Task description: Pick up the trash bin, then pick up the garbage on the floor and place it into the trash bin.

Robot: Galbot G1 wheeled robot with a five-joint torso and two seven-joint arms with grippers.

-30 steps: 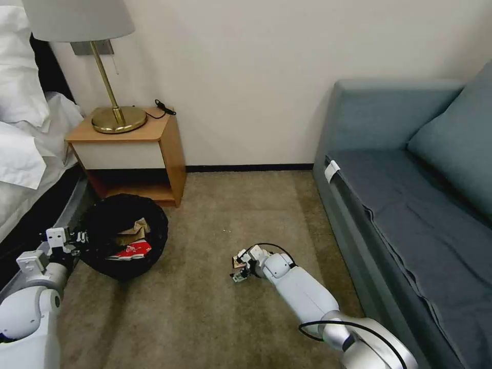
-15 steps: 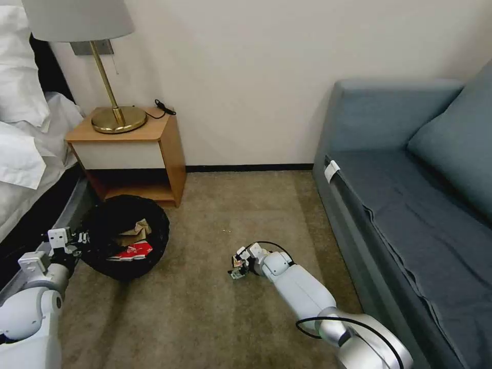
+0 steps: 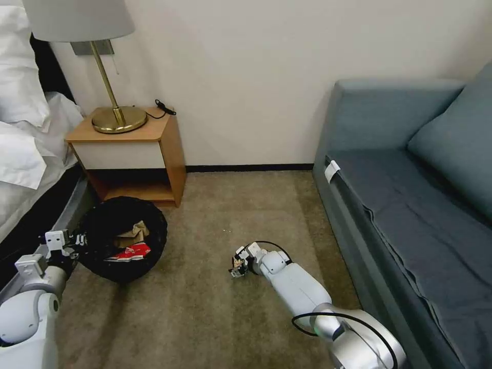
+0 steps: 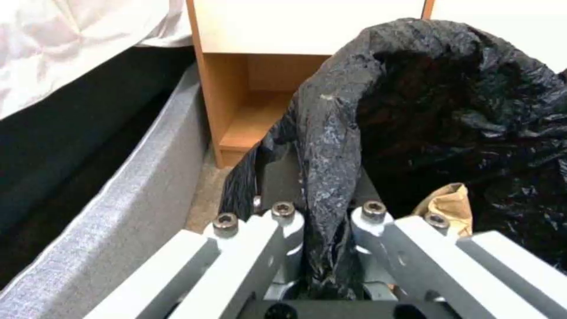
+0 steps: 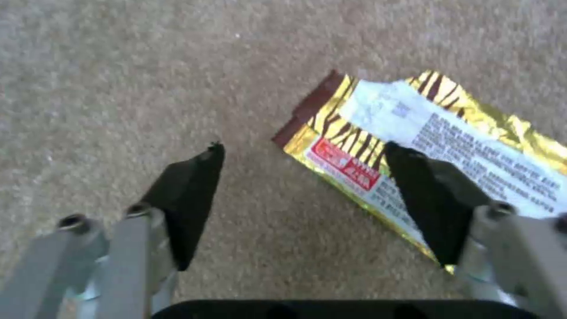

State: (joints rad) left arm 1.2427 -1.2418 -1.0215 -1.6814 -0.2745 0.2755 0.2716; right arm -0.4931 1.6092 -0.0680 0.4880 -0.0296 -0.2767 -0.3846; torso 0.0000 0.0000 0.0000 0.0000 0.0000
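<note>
Trash bin (image 3: 123,238) sat on the carpet (image 3: 215,215) at about ten o'clock from me, in front of the nightstand (image 3: 128,154), with crumpled tan paper (image 3: 134,231) and a red-white wrapper (image 3: 130,251) inside. My left gripper (image 4: 324,221) was clamped tight on the black bag (image 4: 331,146) folded over its rim. My right gripper (image 5: 304,173) hung low over the carpet near twelve o'clock, jaws spread wide and holding nothing, one fingertip (image 5: 413,177) over the edge of a gold striped snack wrapper (image 5: 425,133) lying flat.

Left claw (image 4: 322,217) clamped, right claw (image 5: 304,177) spread.
</note>
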